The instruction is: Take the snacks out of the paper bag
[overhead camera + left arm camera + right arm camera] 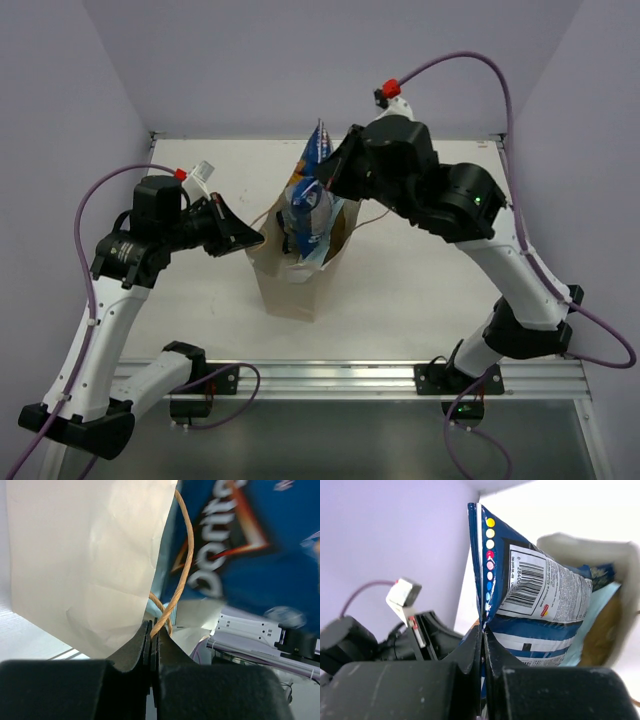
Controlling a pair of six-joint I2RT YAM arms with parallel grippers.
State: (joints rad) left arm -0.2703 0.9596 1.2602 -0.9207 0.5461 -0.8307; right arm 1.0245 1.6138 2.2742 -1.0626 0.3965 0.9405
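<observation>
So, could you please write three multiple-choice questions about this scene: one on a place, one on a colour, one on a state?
1. Where is the paper bag?
A) standing upright in the middle of the table
B) lying flat by the far wall
C) hanging over the near edge

2. What is the main colour of the packet in the right gripper?
A) green
B) dark blue
C) yellow

3. What is the left gripper doing?
A) open above the bag
B) shut on the cord handle
C) shut on a packet

Answers: A, the top view shows the bag standing mid-table; B, the right wrist view shows dark blue foil; B, the left wrist view shows closed fingers pinching the cord.
</observation>
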